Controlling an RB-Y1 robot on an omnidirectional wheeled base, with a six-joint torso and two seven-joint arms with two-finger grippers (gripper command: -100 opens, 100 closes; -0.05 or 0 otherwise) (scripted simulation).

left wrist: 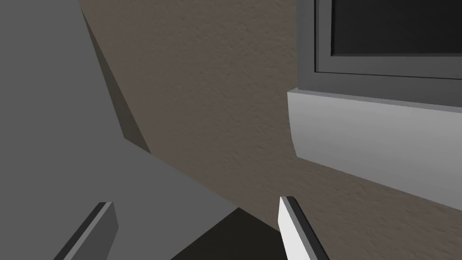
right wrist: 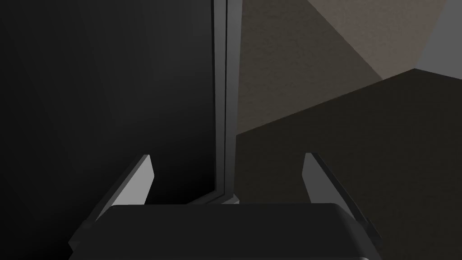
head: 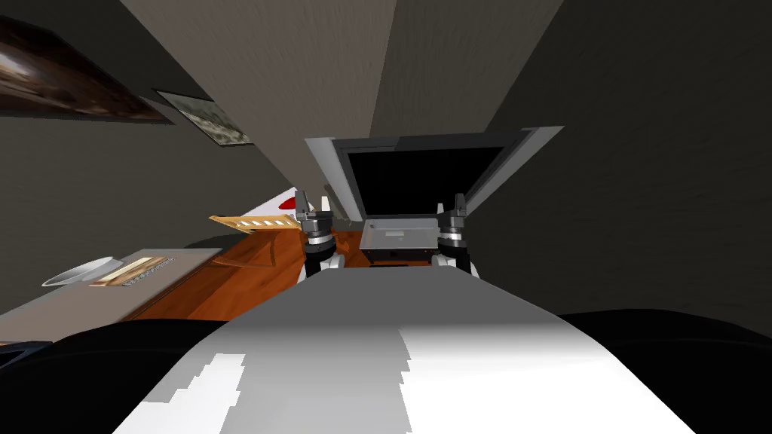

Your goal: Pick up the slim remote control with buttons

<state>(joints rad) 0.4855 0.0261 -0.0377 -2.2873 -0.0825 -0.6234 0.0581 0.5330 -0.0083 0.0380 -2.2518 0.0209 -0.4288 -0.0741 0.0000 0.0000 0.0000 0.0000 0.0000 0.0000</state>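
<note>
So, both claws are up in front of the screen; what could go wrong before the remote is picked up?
1. The slim remote lies far to the left on the grey table, beside a tan board and a plate; a careless reach might push them.
2. The left claw and right claw, both open, seem close to the black screen; turning could hit it.

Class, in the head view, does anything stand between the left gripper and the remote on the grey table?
Nothing visible blocks it. The left gripper, open, is held up well off from the remote; a bare brown surface lies between. A tan flat thing lies close beside the remote.
</note>
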